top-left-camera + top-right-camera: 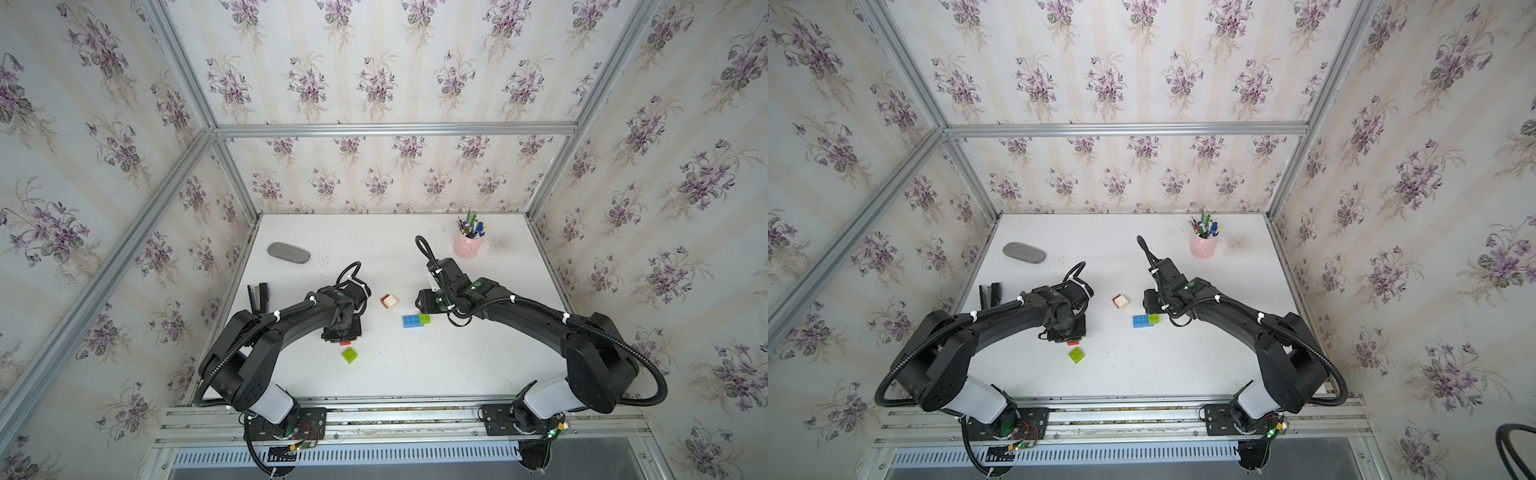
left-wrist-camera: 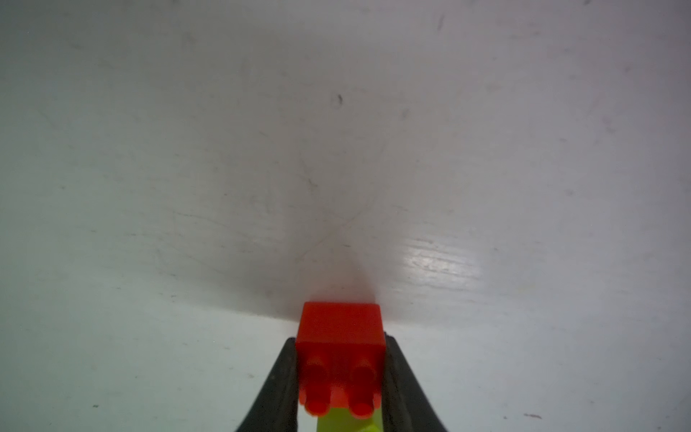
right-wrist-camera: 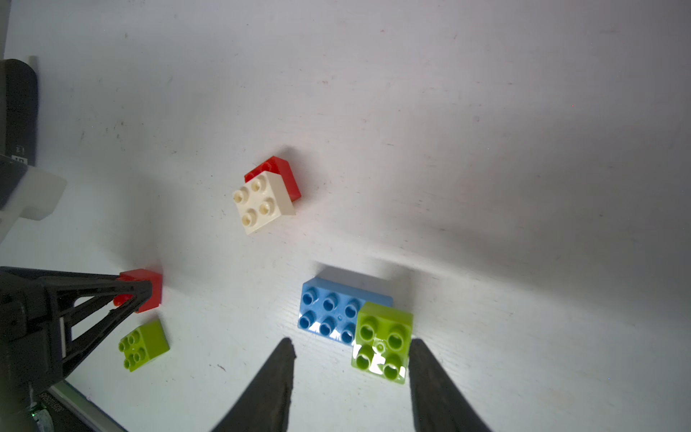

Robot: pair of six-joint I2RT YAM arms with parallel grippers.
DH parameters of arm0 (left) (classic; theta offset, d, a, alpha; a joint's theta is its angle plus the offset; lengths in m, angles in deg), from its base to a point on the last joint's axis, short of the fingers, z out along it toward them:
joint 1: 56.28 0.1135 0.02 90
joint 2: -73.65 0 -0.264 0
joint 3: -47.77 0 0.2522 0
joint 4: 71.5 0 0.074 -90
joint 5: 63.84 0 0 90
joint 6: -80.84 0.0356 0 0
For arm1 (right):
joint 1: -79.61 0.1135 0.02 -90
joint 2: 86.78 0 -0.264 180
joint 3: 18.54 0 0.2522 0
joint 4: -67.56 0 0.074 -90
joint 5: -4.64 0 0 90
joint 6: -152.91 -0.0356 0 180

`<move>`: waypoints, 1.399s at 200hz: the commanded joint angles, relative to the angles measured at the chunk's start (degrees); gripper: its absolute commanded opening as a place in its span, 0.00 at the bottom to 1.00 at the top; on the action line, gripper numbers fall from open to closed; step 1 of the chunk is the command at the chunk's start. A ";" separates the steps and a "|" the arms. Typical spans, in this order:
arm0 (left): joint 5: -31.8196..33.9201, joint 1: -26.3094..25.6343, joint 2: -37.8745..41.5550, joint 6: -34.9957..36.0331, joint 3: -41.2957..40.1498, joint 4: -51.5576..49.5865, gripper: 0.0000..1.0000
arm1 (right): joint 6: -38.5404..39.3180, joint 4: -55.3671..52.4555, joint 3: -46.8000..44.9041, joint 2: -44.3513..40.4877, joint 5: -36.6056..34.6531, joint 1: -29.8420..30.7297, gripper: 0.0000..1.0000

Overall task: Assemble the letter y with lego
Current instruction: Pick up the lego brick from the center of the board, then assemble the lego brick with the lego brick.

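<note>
Red brick (image 2: 341, 325) clamped in L tool (image 2: 340, 340); R tool (image 3: 351, 342) apart, near green-on-blue bricks (image 3: 377, 329).

Bright overhead light; close red brick (image 2: 340, 329) blurred.

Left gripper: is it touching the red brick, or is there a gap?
Touching. In the left wrist view the left gripper is shut on the red brick: both fingers press flush against its sides, with no gap.
</note>
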State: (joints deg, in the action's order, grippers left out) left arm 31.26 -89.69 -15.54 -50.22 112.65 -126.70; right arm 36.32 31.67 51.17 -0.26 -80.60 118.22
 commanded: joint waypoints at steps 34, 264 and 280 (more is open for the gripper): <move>-3.71 -1.43 -0.81 -0.99 6.07 -0.27 0.23 | -0.09 1.58 -1.34 -1.11 -0.38 -1.06 0.51; -6.17 -12.75 -22.74 -9.22 33.54 -3.88 0.16 | 1.13 6.93 -13.24 -12.03 5.25 -10.78 0.50; -5.96 -12.98 -22.96 -9.73 33.67 -4.44 0.15 | 1.28 6.84 -13.71 -12.67 5.39 -11.14 0.50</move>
State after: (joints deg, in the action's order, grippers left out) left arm 24.68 -102.41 -38.27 -58.22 145.74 -129.43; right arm 37.44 37.44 37.83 -12.11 -75.34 107.54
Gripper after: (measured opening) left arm 0.332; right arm 0.504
